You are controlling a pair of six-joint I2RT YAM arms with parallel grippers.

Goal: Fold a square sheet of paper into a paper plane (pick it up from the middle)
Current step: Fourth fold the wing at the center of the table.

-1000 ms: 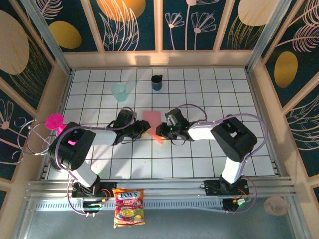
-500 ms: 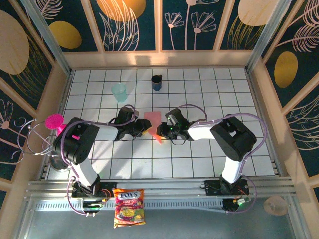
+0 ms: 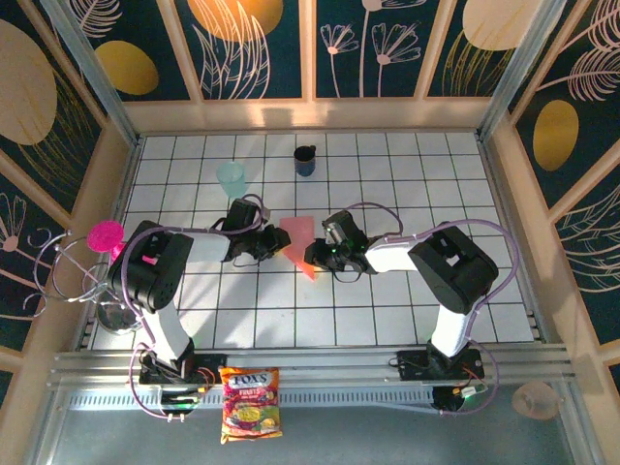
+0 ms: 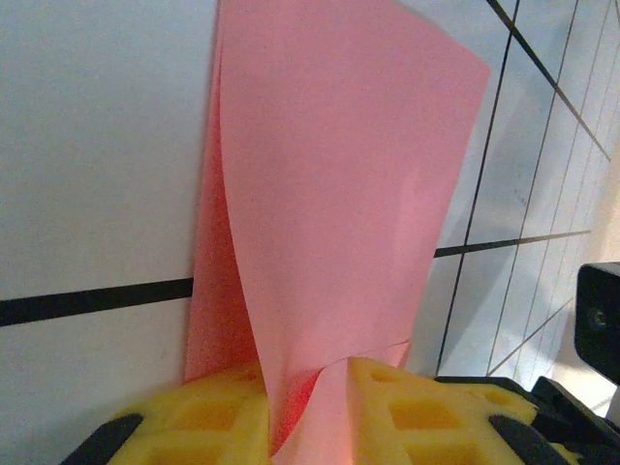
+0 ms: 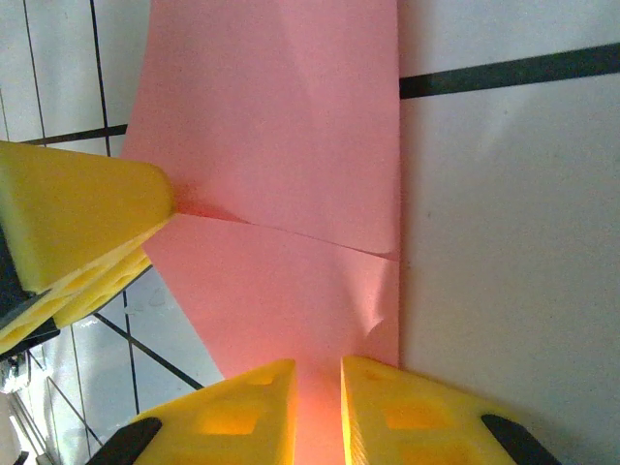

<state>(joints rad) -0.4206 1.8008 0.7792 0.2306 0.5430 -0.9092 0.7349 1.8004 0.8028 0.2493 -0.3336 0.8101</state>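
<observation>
**Item 1, near edge.** Printed red-and-yellow foil snack bag (image 3: 250, 402), lying flat on the metal rail between the two arm bases. It plays no part in the task.

**Item 2, mid-table.** Salmon-pink sheet of paper (image 3: 296, 238), partly folded. It reads from above as a wedge, broad at its far end and narrowing to a point at the near end. The long axis runs near to far, leaning slightly right toward the point. The sheet sits on the white tiled table (image 3: 407, 310), raised in part from the surface.

**Item 3, left of the sheet.** Left gripper (image 4: 310, 421), with yellow foam pads (image 4: 208, 412), is still closing on the sheet's edge. The paper rises from between the pads in a curved, doubled flap.

**Item 4, right of the sheet.** Right gripper (image 5: 318, 417) is partly open at the sheet of paper (image 5: 281, 145) near its narrow end, with a small gap between the pads. A shallow crease crosses the sheet ahead of it.

**Governing relation.** The sheet lies between the two grippers, which face each other across its width. Both touch it, so neither arm is nearer. Any coming fold probably turns on this opposed placement along the long axis.

**Item 5, left margin.** Bright magenta plastic goblet (image 3: 105, 235), well apart.

**Item 6, far rows.** Pale teal translucent cup (image 3: 232, 179) and dark mug (image 3: 305, 160), both upright.
</observation>
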